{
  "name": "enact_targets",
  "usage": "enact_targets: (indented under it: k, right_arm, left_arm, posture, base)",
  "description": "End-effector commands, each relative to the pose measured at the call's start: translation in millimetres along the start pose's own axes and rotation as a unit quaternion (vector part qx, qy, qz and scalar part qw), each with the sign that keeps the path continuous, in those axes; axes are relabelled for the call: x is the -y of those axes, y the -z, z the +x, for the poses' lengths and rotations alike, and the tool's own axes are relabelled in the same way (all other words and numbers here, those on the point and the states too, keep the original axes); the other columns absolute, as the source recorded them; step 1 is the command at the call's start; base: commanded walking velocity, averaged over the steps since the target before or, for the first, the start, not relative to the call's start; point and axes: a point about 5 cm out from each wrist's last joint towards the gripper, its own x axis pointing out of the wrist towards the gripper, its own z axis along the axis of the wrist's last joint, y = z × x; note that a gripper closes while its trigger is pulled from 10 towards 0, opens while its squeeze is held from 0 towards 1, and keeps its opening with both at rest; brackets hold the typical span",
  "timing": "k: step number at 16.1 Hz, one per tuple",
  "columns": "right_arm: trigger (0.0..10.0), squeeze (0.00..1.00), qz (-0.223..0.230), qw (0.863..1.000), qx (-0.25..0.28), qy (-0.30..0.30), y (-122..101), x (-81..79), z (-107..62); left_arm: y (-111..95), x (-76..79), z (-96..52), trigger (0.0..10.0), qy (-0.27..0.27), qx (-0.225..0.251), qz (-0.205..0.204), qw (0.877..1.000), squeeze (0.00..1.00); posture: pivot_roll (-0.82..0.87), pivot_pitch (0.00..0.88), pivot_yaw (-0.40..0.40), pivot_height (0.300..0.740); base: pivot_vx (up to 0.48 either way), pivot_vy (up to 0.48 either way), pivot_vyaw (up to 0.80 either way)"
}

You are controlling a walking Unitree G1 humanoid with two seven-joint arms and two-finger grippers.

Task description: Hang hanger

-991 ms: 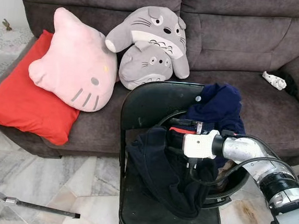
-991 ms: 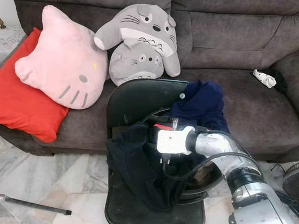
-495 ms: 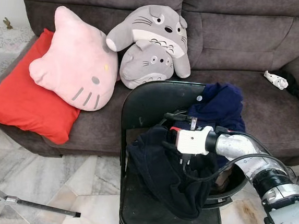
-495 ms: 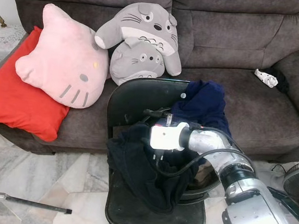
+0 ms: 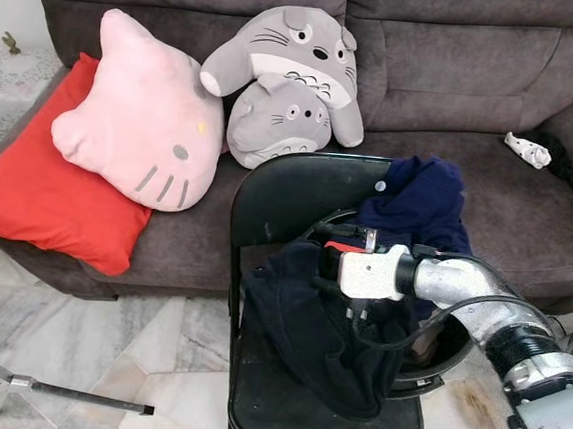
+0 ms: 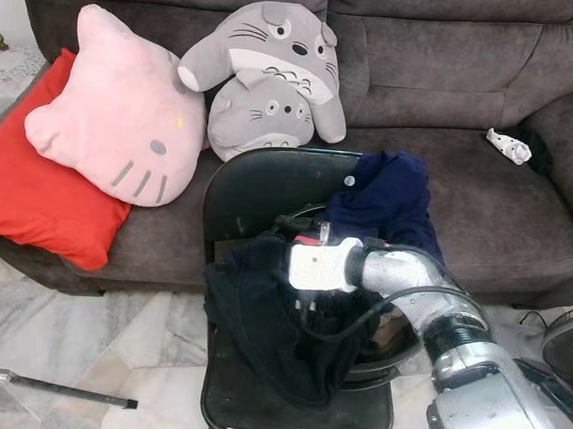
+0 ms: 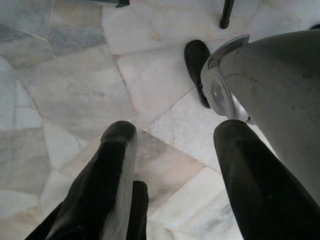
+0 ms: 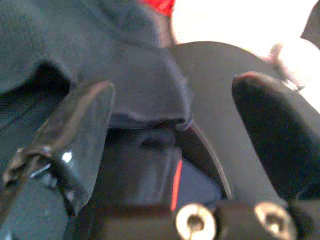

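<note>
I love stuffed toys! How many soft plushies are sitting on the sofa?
3: a pink cat-face plushie leaning on the red cushion, and two grey round-eared plushies, the big one stacked above the small one. More could hide behind the chair.

chair point(image 5: 288, 200) before sofa point(image 5: 460, 69); garment point(image 5: 317, 328) on chair; my right hand point(image 5: 327, 263) over garment; cushions point(image 5: 140, 111) on sofa, left

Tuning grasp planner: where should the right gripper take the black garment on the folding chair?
Probably the raised top fold of the black garment, near the folding chair back. It bunches into a ridge there. Come in level from the robot's right; the right gripper is open, facing that ridge. Left gripper hangs idle.
</note>
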Motion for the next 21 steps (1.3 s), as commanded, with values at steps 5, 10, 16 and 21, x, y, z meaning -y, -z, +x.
enact_targets:
  k: [5,10,16,21]
  right_arm:
    - [10.0,0.0,-0.001,1.0,0.021,-0.021,-3.6,4.1,-6.6]
    - [10.0,0.0,-0.002,0.999,0.029,-0.018,-7.5,4.8,-2.5]
    - [10.0,0.0,0.018,1.0,0.022,-0.008,-6.0,3.4,2.0]
    - [10.0,0.0,0.022,0.999,0.014,-0.044,-2.0,-0.8,-2.8]
  left_arm:
    - [13.1,1.2,-2.9,10.0,0.002,-0.021,-0.006,1.0,0.0]
    - [13.1,1.8,-2.8,10.0,0.001,-0.021,-0.008,1.0,0.0]
    - [13.9,1.6,-3.0,10.0,-0.001,-0.021,-0.008,1.0,0.0]
    - [13.4,1.9,-2.8,10.0,0.002,-0.021,-0.006,1.0,0.0]
  posture:
    - [-0.04,0.25,0.036,0.74]
    - [-0.04,0.245,0.032,0.74]
    - [-0.03,0.238,0.031,0.74]
    - [-0.04,0.229,0.031,0.74]
  base:
    - [0.0,0.0,0.0]
    - [0.0,0.0,0.0]
    - [0.0,0.0,0.0]
    - [0.0,0.0,0.0]
